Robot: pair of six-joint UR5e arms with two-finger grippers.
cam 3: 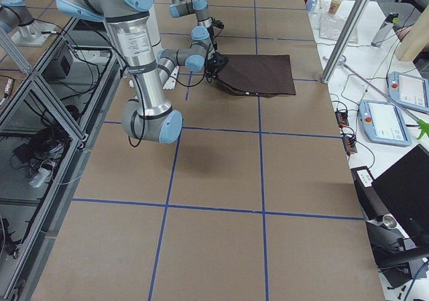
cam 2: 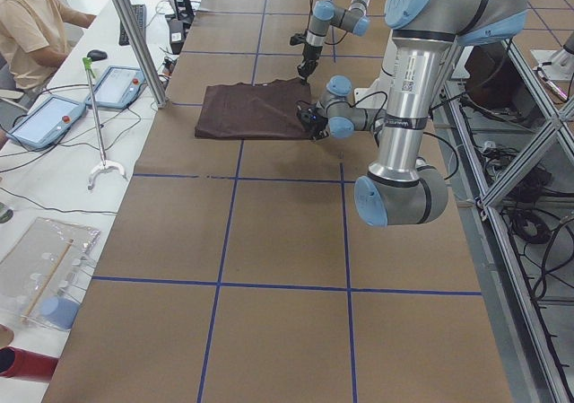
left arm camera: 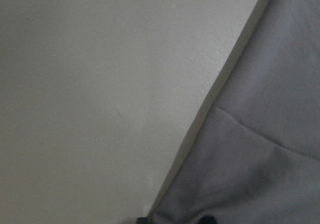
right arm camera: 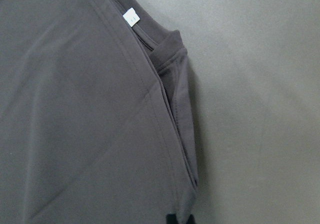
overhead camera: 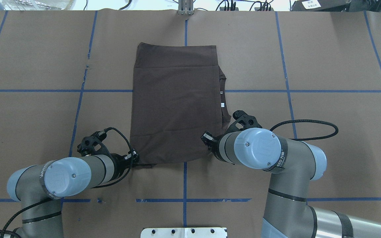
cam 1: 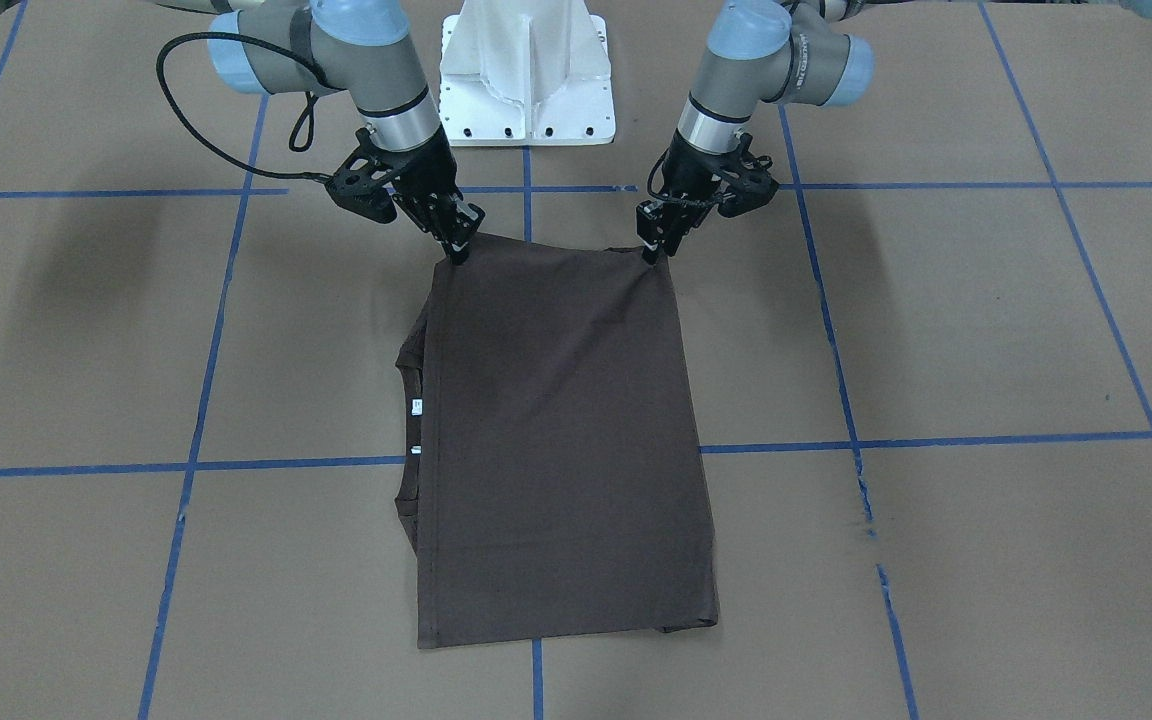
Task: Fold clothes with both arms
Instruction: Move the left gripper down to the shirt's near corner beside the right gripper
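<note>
In the front-facing view, the right gripper (cam 1: 459, 252) clamps the shirt's (cam 1: 566, 430) upper-left corner and the left gripper (cam 1: 652, 254) is closing on its upper-right. The shirt lies mid-frame on the table (cam 1: 936, 330), its long axis running down-frame, away from the 2 grippers alike.

Brown paper-covered table (cam 1: 936, 330) gridded with blue tape lines (cam 1: 936, 441), white metal base (cam 1: 528, 70) at one edge, seated person in beige shirt (cam 2: 31, 26) beside two teach pendants (cam 2: 45, 120), black keyboard (cam 2: 139, 17), aluminium post (cam 2: 134, 35)
</note>
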